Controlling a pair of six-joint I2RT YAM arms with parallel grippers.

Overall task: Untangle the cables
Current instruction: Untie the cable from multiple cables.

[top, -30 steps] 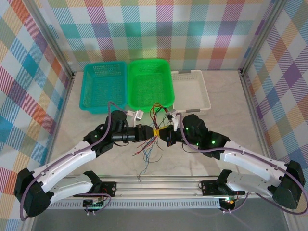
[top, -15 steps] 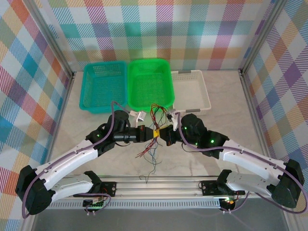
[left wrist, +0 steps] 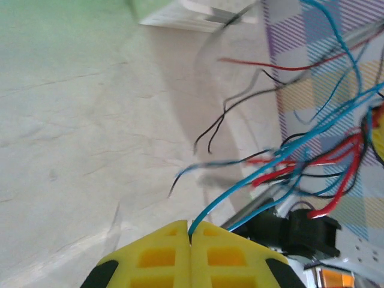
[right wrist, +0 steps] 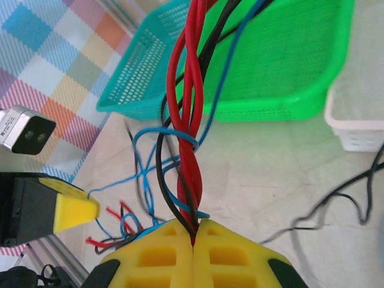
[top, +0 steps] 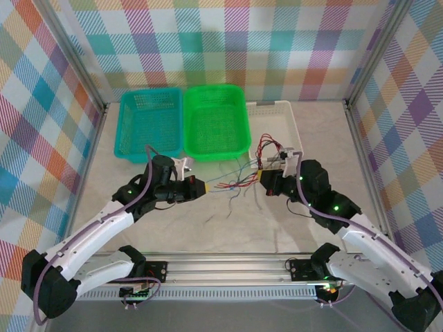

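Observation:
The cables (top: pixel 235 182) are thin red, black and blue wires strung above the table between my two grippers. My left gripper (top: pixel 202 187) is shut on a single blue cable (left wrist: pixel 252 180), pinched between its yellow fingertips (left wrist: pixel 191 231). My right gripper (top: pixel 261 175) is shut on a twisted bundle of red, black and blue cables (right wrist: pixel 191 138), which rises from its jaws (right wrist: pixel 193 231). Loose wire ends (top: pixel 270 144) stick out from the right gripper's fingertips toward the left gripper. In the right wrist view the left gripper's yellow fingertip (right wrist: pixel 72 210) holds the blue strand, which runs to the bundle.
Three baskets stand in a row at the back: teal (top: pixel 149 124), green (top: pixel 216 119) and white (top: pixel 294 131). The right gripper hovers at the white basket's front left corner. A metal rail (top: pixel 228 266) runs along the near edge.
The grippers have drawn apart, left going left and right going right and back. The left gripper has shut on a blue cable. The tangle is now stretched out between them.

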